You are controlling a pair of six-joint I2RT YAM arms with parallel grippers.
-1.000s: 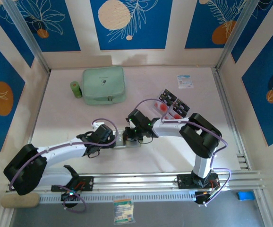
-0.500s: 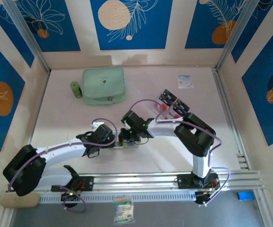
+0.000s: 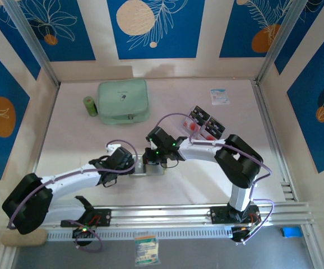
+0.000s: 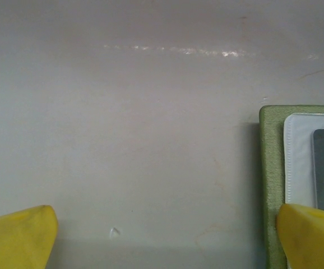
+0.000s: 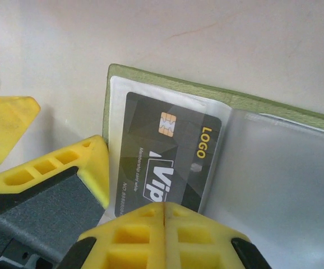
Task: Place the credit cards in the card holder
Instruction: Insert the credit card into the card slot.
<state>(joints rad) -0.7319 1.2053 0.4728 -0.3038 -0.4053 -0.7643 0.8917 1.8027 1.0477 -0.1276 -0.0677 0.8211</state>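
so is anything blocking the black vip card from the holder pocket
Nothing visible. The black VIP card looks partly inside the clear pocket of the open card holder, the shut right gripper at its near edge. The left gripper sits at the holder's edge.

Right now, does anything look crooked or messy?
Nothing much. The black VIP card sits straight in the green card holder. Only the spare cards at the back right lie in a loose, fanned heap.

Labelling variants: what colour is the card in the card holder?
Black card with white VIP lettering, gold chip; right wrist view shows it best.
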